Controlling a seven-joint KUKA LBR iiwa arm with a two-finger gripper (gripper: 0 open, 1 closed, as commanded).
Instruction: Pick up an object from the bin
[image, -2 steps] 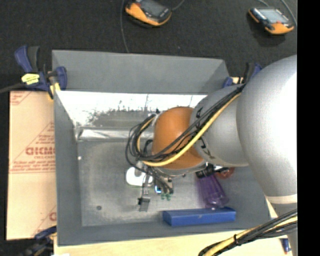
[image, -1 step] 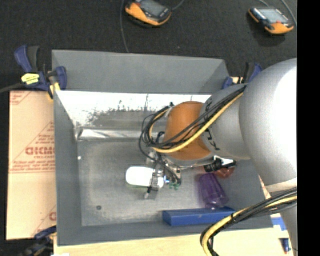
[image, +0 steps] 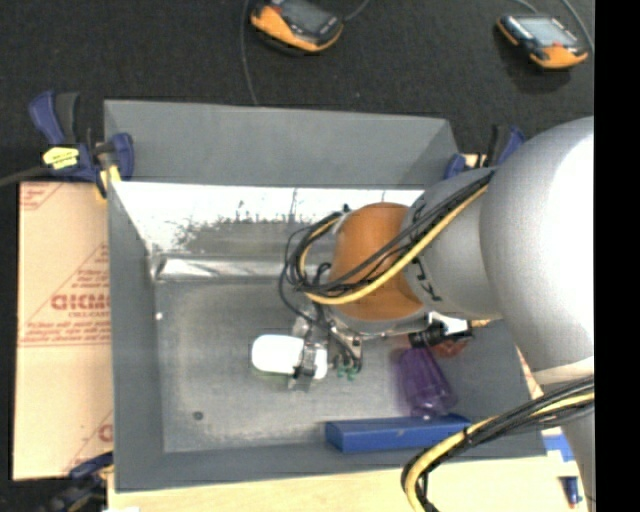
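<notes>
While the gripper (image: 325, 360) sits low over the floor of the bin (image: 200, 385), near its middle, the step in hand looks like the final approach, just short of a grasp. A rounded white thing (image: 277, 355) lies on the floor close against the gripper, on the side toward the view's left. It is touching or nearly so and seems the likeliest target. I cannot tell whether it lies inside the gripper or only beside it. Nor can I tell whether the gripper is wide or narrow, because the orange wrist cover (image: 375, 255) and its cables (image: 310, 250) sit above and hide much of it.

A small green bit (image: 348, 373) shows just by the gripper's lower edge. A purple piece (image: 425, 382) lies near on the right, a red and black thing (image: 447, 340) is partly under the arm, and a blue bar (image: 395, 435) lies along the near wall, apart from the rest.

As I judge it, the next move calls for centring. The gripper should shift slightly toward the white thing so as to straddle it, then close and lift straight up. The floor to the left is bare, so there is room. The thing's rounded shape suggests an off-centre pinch could squeeze it out sideways.
</notes>
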